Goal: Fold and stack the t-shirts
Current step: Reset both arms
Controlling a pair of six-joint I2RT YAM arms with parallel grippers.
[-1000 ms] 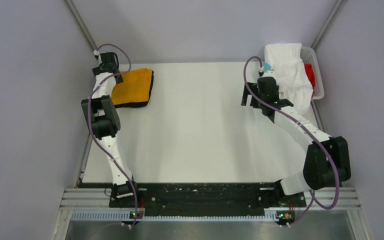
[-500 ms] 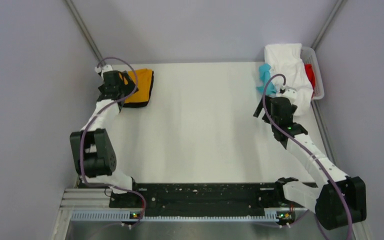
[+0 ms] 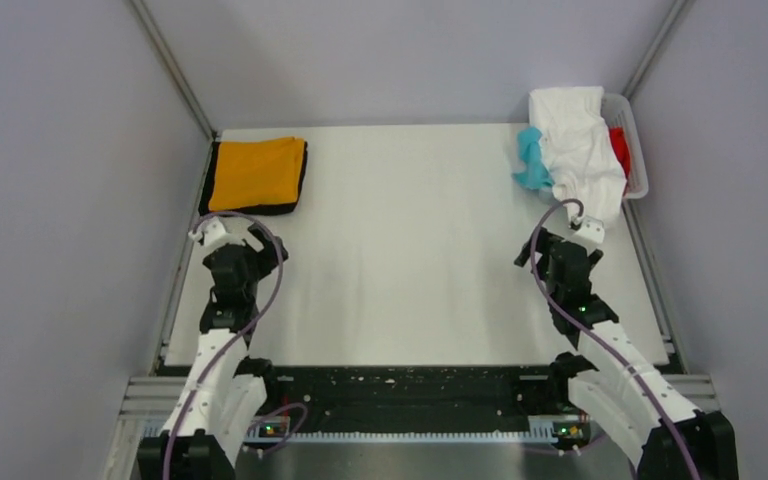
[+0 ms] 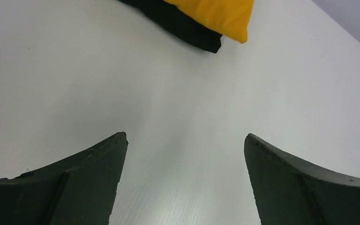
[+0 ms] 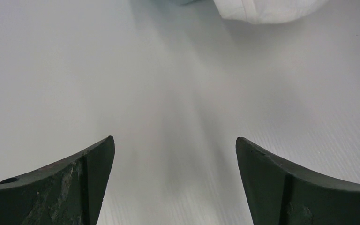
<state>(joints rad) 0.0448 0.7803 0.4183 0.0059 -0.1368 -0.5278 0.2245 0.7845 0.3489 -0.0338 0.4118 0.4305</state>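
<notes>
A folded mustard-orange t-shirt [image 3: 256, 172] lies on a folded black one [image 3: 288, 207] at the table's far left; both show in the left wrist view, the orange [image 4: 215, 14] over the black [image 4: 183, 28]. A white t-shirt [image 3: 582, 150] hangs over a basket [image 3: 636, 150] at the far right, with a teal one [image 3: 532, 160] and a red one [image 3: 620, 150] beside it. Its hem shows in the right wrist view [image 5: 267, 9]. My left gripper [image 3: 243, 238] is open and empty, near of the stack. My right gripper [image 3: 552, 242] is open and empty, near of the white shirt.
The white table [image 3: 400, 250] is walled by grey panels left, right and behind. A black rail [image 3: 400, 390] with the arm bases runs along the near edge.
Both arms have drawn back toward the near edge. The left gripper left the orange and black stack; the right gripper left the white shirt. The teal shirt now shows beside the basket.
</notes>
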